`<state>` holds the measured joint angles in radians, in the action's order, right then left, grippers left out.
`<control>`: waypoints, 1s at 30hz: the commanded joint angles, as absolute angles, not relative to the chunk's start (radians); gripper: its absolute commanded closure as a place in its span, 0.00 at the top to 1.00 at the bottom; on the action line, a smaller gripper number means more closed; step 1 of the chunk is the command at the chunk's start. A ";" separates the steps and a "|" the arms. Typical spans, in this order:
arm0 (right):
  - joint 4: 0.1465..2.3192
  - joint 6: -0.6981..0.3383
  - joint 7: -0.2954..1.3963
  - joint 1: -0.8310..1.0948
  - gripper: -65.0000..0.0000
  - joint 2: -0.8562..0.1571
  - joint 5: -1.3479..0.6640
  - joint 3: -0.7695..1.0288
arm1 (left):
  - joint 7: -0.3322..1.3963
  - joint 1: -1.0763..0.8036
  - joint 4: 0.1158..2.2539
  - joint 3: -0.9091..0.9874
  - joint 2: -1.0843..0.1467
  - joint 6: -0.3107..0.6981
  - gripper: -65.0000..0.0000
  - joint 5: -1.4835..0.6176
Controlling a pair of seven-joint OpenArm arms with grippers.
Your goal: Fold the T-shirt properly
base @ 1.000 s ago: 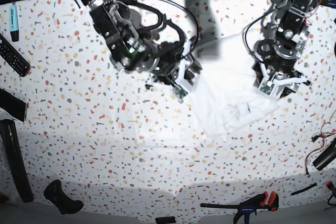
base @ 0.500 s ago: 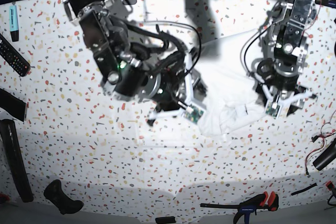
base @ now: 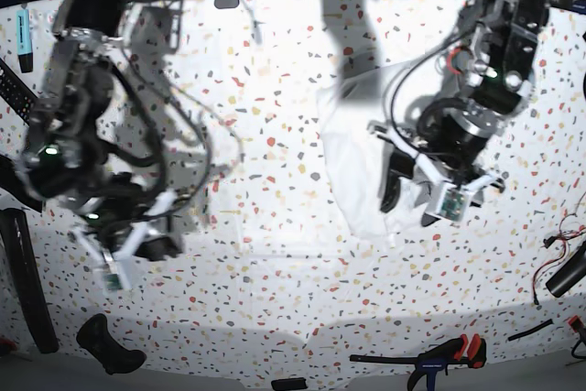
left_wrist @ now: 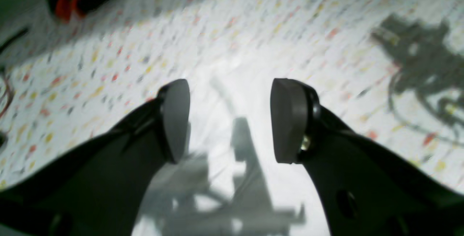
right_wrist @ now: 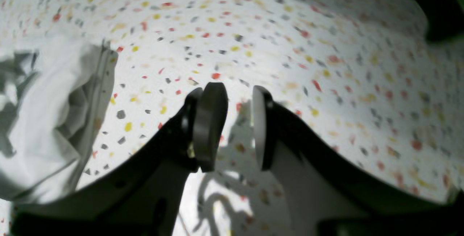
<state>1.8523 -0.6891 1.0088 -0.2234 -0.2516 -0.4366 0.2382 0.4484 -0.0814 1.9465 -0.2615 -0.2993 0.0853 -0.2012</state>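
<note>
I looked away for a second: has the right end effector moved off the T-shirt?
Yes. The right end effector has swung away from the T-shirt toward the base view's lower left, nearer the black remote at that edge, and hangs over bare speckled table.

left arm hides t-shirt [base: 352,171] middle

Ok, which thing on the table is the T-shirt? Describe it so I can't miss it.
On the speckled table, look right of centre, under the left end effector. The T-shirt is the crumpled cloth there: plain white, no flecks, unlike the surface around it.
</note>
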 commanded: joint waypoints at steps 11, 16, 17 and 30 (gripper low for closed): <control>1.870 -0.698 0.997 -0.140 0.25 -0.365 -0.505 0.342 | 0.135 -0.012 1.584 -0.257 -0.174 0.128 0.52 -0.125; 1.870 -0.698 0.999 -0.141 0.25 -0.363 -0.505 0.342 | -0.003 -0.014 1.355 -0.257 -0.157 0.128 0.52 -0.133; 1.870 -0.698 0.999 -0.141 0.25 -0.363 -0.506 0.342 | -0.029 -0.014 1.306 -0.257 -0.150 0.128 0.52 -0.133; 1.870 -0.698 0.999 -0.142 0.25 -0.363 -0.509 0.342 | -0.270 -0.019 0.977 -0.257 -0.117 0.363 0.53 -0.132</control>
<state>1.8523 -0.6895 1.0199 -0.1219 -0.3489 -0.5007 0.3378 -0.4122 0.0055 0.9985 -0.2485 -0.1223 0.3305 -0.1402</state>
